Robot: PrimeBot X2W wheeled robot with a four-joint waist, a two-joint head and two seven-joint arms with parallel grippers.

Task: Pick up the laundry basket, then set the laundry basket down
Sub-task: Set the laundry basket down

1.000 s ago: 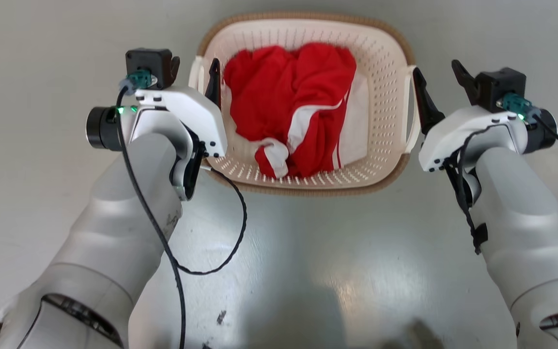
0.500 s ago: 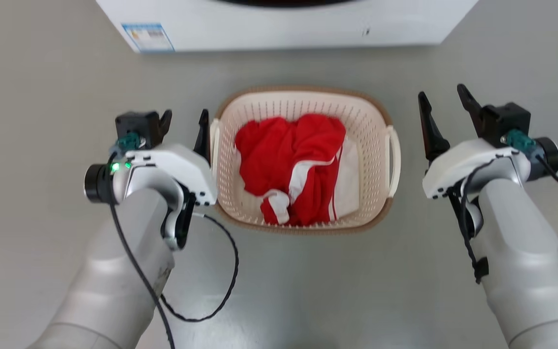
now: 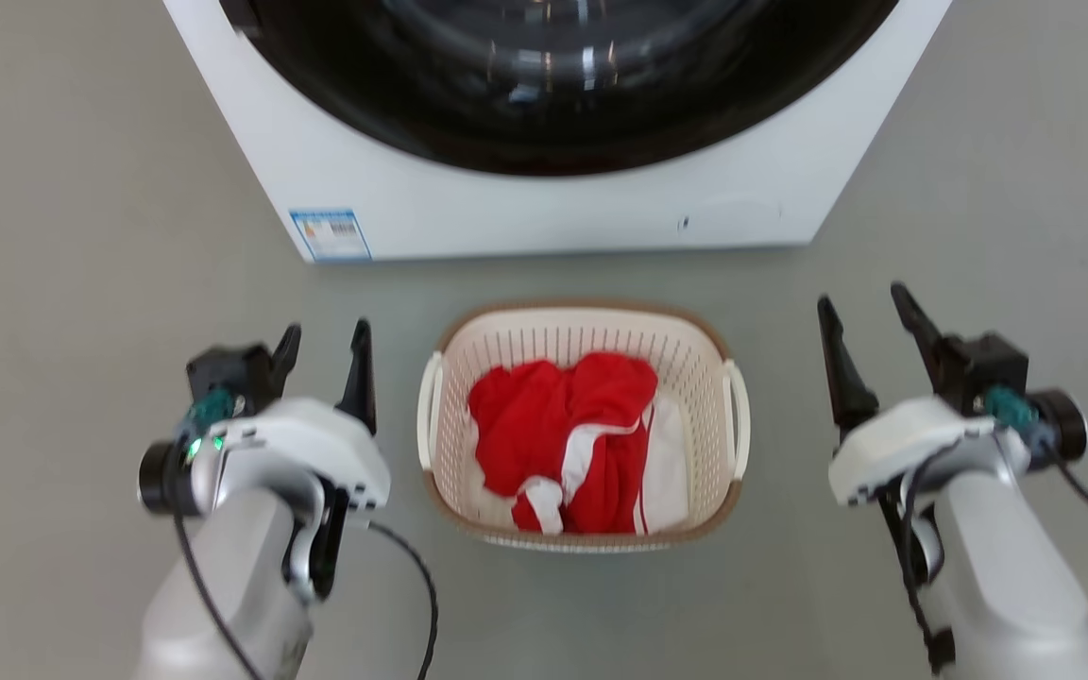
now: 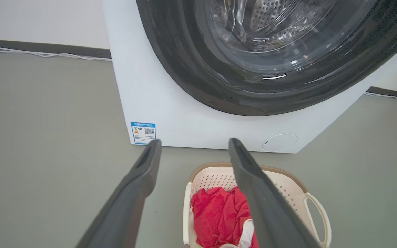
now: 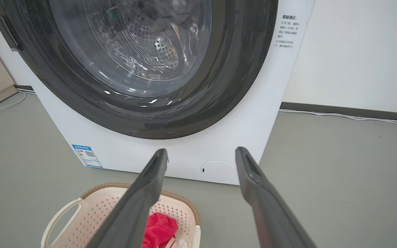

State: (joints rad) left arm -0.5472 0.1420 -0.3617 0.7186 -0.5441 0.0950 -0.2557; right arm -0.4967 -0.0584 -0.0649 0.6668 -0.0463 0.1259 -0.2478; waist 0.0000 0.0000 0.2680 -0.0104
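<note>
Standing upright on the grey floor (image 3: 81, 283) just in front of the washing machine (image 3: 544, 212), the laundry basket (image 3: 563, 348) lies between the two grippers and touches neither.

Handling, judged: the perforated plastic shell should be light and fairly stiff, though the thin walls may flex if squeezed. The load is a bundle of red and white clothing (image 3: 563, 425), soft, lying low inside and adding little weight. The smooth plastic may be slippery under hard fingers.

Hold points, judged: the white loop handles, one on the left side (image 3: 429, 411) and one on the right (image 3: 738, 416). These suit a two-sided lift, and both sides should rise together or the basket will tilt. The brown woven-look rim is a poorer hold.

Left gripper (image 3: 327, 329): jaws spread wide, nothing between them, near the left handle with a strip of floor between.

Right gripper (image 3: 861, 296): jaws spread wide, empty, set further off from the right handle, with bare floor between.

Neither handle is engaged, so the basket's weight rests wholly on the floor.
</note>
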